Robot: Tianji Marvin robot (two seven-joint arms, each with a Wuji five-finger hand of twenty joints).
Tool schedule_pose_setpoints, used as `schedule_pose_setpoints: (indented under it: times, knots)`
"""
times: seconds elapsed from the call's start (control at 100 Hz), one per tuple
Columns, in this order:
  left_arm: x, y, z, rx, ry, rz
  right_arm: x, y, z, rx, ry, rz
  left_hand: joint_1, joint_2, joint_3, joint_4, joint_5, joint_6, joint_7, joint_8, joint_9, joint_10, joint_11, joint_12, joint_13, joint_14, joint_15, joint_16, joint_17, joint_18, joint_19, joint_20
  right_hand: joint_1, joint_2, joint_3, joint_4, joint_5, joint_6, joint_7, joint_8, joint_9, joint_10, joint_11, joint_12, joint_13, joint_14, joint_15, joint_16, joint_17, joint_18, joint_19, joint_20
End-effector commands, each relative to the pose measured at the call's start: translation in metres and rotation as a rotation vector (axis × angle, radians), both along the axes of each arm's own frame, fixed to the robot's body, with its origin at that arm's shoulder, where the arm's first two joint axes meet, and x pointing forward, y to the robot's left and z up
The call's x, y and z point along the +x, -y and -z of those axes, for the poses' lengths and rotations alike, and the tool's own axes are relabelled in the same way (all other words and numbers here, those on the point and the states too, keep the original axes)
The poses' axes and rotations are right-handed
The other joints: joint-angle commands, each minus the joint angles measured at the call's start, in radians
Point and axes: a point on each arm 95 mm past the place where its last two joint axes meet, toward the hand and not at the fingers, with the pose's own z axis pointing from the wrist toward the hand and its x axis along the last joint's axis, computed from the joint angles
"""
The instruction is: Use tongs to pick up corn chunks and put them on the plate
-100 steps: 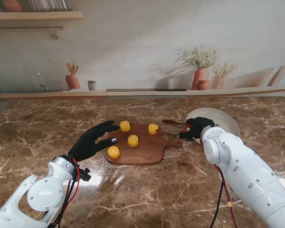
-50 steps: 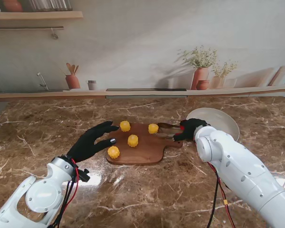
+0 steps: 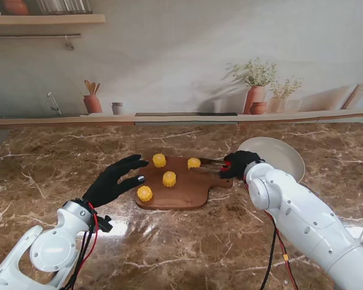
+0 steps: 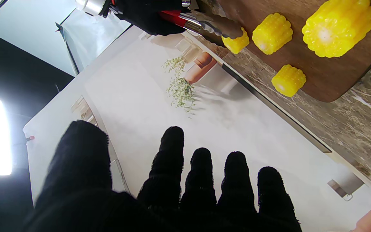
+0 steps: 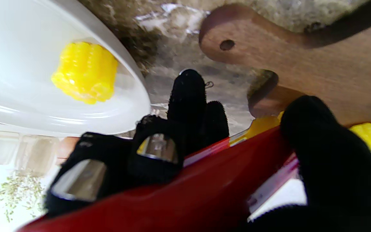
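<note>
Four corn chunks on the wooden cutting board [image 3: 184,190], which lies flat on the marble worktop [image 3: 187,241], handle end toward the plate. Far-right chunk [image 3: 194,162] sits at the board's far edge; tong tips [image 3: 207,163] reach it, and in the left wrist view the dark tips [image 4: 219,28] touch or straddle that chunk [image 4: 236,43]. Cannot tell whether it is gripped or lifted. Far-left chunk [image 3: 160,160] near the board's far-left corner. Middle chunk [image 3: 169,178] stands alone mid-board. Near chunk [image 3: 145,193] sits at the board's left near edge.

Tongs have red handles [image 5: 185,190]. Right hand [image 3: 237,164] is wrapped round those handles, fingers [image 5: 188,96] curled over one arm and thumb on the other, hovering over the board's handle end.

White plate [image 3: 287,158] rests on the worktop right of the board, partly hidden by the right arm. The right wrist view shows one corn chunk [image 5: 84,72] already lying in the plate.

Left hand [image 3: 112,181] hangs over the worktop just left of the board, fingers spread and straight, holding nothing, fingertips well above the near chunk.
</note>
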Motion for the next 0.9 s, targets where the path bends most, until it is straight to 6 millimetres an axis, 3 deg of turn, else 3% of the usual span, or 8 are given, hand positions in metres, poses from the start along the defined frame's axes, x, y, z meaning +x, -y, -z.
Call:
schedule_pose_setpoints:
  times: [0.0,0.07,0.27,0.56,0.89]
  knots:
    - [-0.002,0.001,0.003,-0.002,-0.008,0.003,-0.006,0.0,0.011,0.027,-0.035,0.001,0.008,0.04,-0.035,0.017,0.031,-0.034,0.004,0.014,0.006,-0.009,-0.024,-0.005,-0.046,-0.003,-0.031,-0.011,-0.016,0.001,-0.035,0.01,0.058,0.076,0.329,0.075,0.099,-0.136,0.079,-0.025,0.167,0.101,0.012,0.005,0.054,-0.124,0.217,0.079,0.053,-0.113,0.361,0.108]
    - [-0.002,0.001,0.003,-0.001,-0.009,0.003,-0.007,0.001,0.012,0.062,-0.032,0.003,0.008,0.039,-0.035,0.017,0.03,-0.034,0.004,0.014,0.005,-0.008,-0.025,-0.005,-0.047,-0.004,-0.031,-0.011,-0.016,0.0,-0.037,0.01,0.042,0.057,0.378,0.083,0.121,-0.119,0.089,-0.035,0.185,0.109,0.01,0.005,0.054,-0.115,0.223,0.085,0.054,-0.104,0.361,0.122]
    - [-0.002,0.001,0.002,0.002,-0.003,0.002,-0.013,0.013,-0.002,0.082,0.015,0.062,0.01,0.037,-0.035,0.017,0.029,-0.033,0.002,0.014,0.006,-0.007,-0.025,-0.004,-0.048,-0.003,-0.031,-0.012,-0.016,0.0,-0.042,0.011,0.032,0.061,0.386,0.087,0.126,-0.098,0.07,-0.054,0.194,0.101,0.004,0.006,0.054,-0.116,0.227,0.088,0.055,-0.104,0.361,0.129]
    - [-0.001,0.001,0.002,0.0,0.003,0.001,-0.032,0.082,-0.036,-0.014,0.098,0.262,0.011,0.035,-0.035,0.017,0.031,-0.032,0.002,0.014,0.008,-0.006,-0.023,-0.004,-0.047,-0.003,-0.03,-0.011,-0.014,0.001,-0.041,0.015,0.039,0.061,0.358,0.083,0.128,-0.085,0.06,-0.065,0.196,0.09,0.001,0.011,0.055,-0.129,0.23,0.09,0.057,-0.114,0.361,0.133]
    - [0.001,0.004,0.002,-0.001,-0.004,0.015,-0.041,0.137,-0.023,-0.105,0.069,0.482,0.01,0.035,-0.035,0.017,0.03,-0.033,0.003,0.014,0.007,-0.008,-0.023,-0.004,-0.047,-0.003,-0.03,-0.011,-0.014,-0.001,-0.041,0.017,0.05,0.077,0.319,0.083,0.121,-0.063,0.039,-0.076,0.195,0.083,0.003,0.02,0.055,-0.142,0.234,0.094,0.059,-0.133,0.361,0.139]
